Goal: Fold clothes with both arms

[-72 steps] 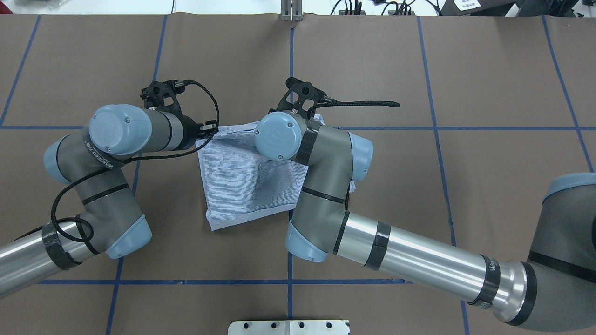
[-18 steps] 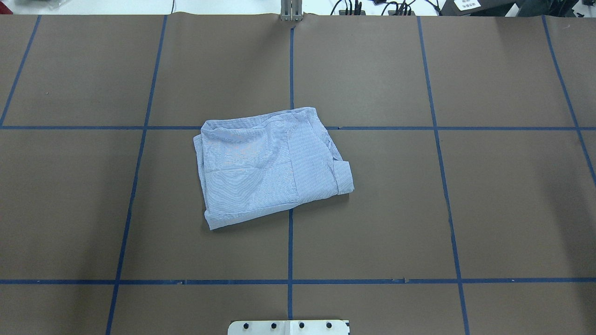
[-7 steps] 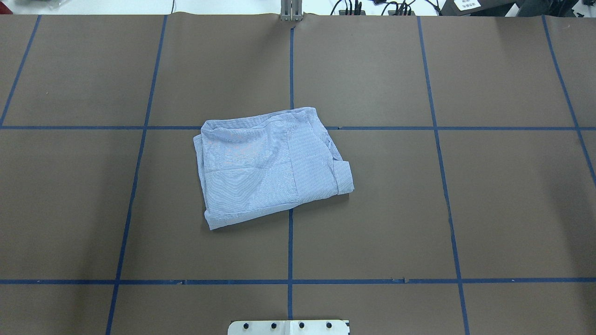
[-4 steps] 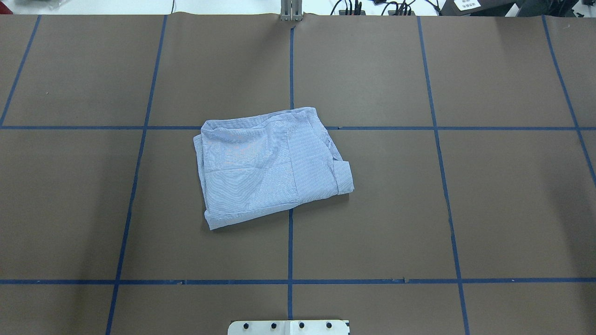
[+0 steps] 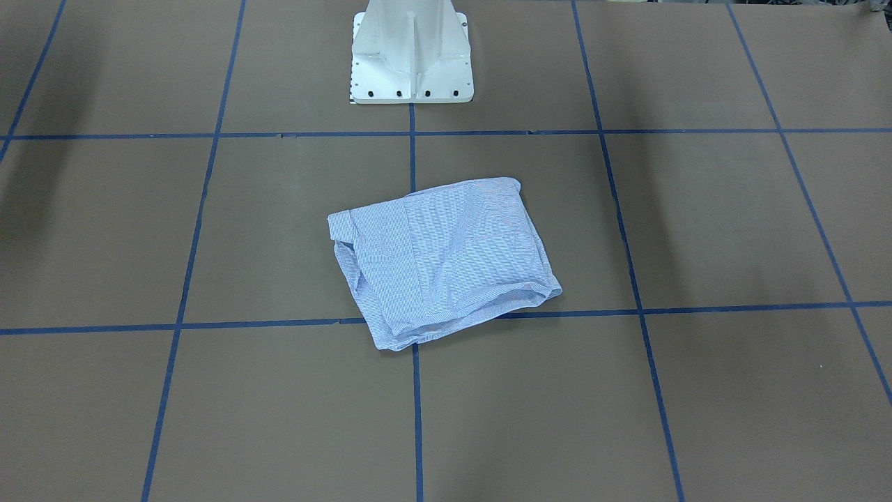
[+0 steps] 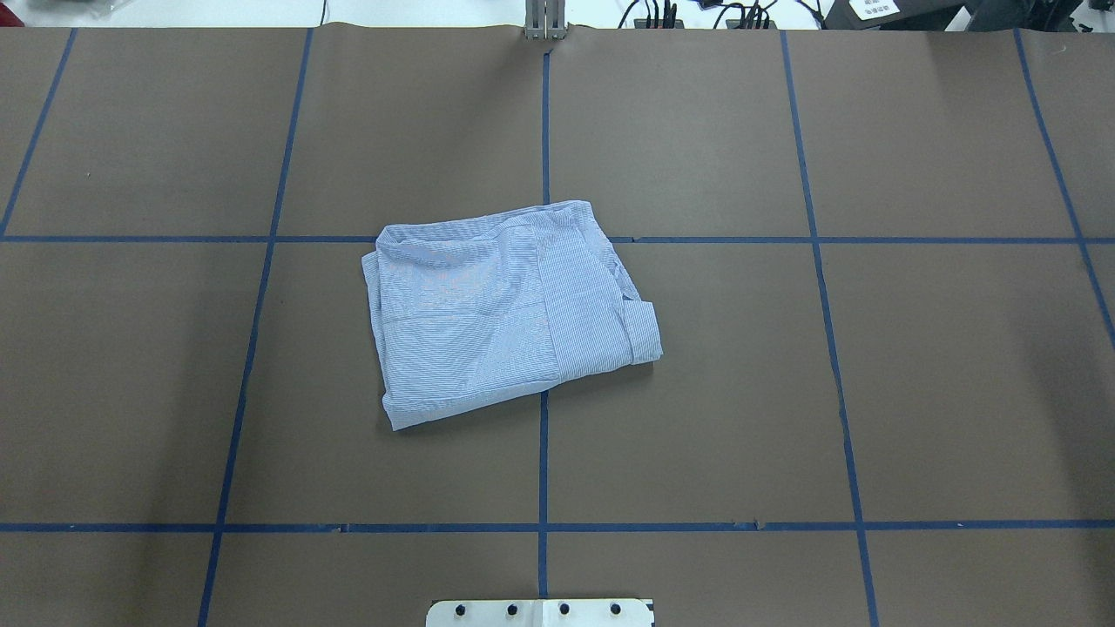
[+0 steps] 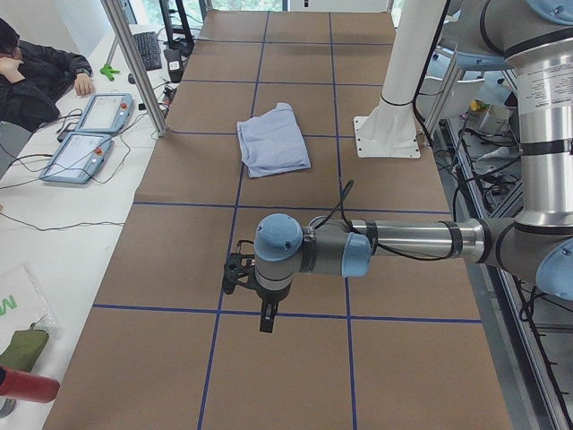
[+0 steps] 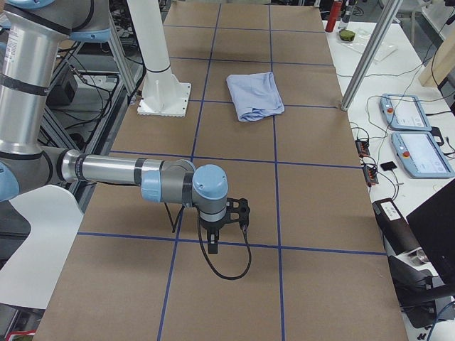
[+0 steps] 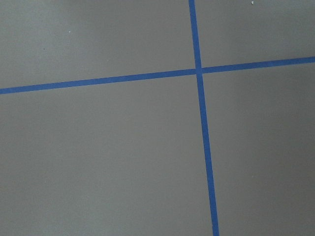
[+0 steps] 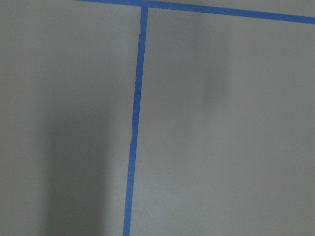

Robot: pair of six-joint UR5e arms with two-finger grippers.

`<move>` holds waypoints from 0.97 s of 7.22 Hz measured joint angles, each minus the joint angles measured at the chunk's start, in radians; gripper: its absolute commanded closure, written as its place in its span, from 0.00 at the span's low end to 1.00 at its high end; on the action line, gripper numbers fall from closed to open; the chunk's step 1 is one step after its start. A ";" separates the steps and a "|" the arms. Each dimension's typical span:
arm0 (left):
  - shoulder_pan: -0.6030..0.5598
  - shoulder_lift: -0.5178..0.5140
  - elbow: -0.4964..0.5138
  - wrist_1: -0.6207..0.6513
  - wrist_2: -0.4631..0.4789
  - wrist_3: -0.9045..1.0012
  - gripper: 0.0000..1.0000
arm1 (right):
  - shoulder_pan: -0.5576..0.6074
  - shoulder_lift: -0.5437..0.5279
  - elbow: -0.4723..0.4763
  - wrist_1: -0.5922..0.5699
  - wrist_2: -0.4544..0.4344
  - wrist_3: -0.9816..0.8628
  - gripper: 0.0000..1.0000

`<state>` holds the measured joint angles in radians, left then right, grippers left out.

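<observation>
Folding looked finished, nothing obvious left to tuck.
Near the left end of the table [image 6: 871, 392] hung the left gripper [image 7: 231, 274], claw state impossible to tell; mid-table lay the striped shirt [image 6: 505, 309], a compact packet; near the right end, the right gripper [image 8: 240, 211], equally unreadable.

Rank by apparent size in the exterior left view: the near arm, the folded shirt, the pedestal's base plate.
1. Left arm, though nearness to the camera inflates it.
2. Shirt.
3. Base plate, slightly smaller-looking than the shirt.
</observation>
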<state>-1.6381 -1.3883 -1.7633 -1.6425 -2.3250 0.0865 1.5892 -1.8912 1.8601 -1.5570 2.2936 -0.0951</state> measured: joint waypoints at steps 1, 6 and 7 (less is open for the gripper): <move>0.000 0.000 0.000 0.000 0.000 0.000 0.00 | 0.000 0.000 0.000 0.000 -0.001 0.000 0.00; 0.000 0.001 -0.002 0.001 0.000 -0.001 0.00 | 0.000 0.000 0.008 0.000 -0.001 0.001 0.00; 0.000 0.001 -0.002 0.001 0.000 -0.001 0.00 | 0.000 0.000 0.009 0.001 -0.002 0.002 0.00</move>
<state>-1.6383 -1.3872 -1.7655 -1.6418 -2.3247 0.0859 1.5892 -1.8912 1.8689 -1.5564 2.2919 -0.0936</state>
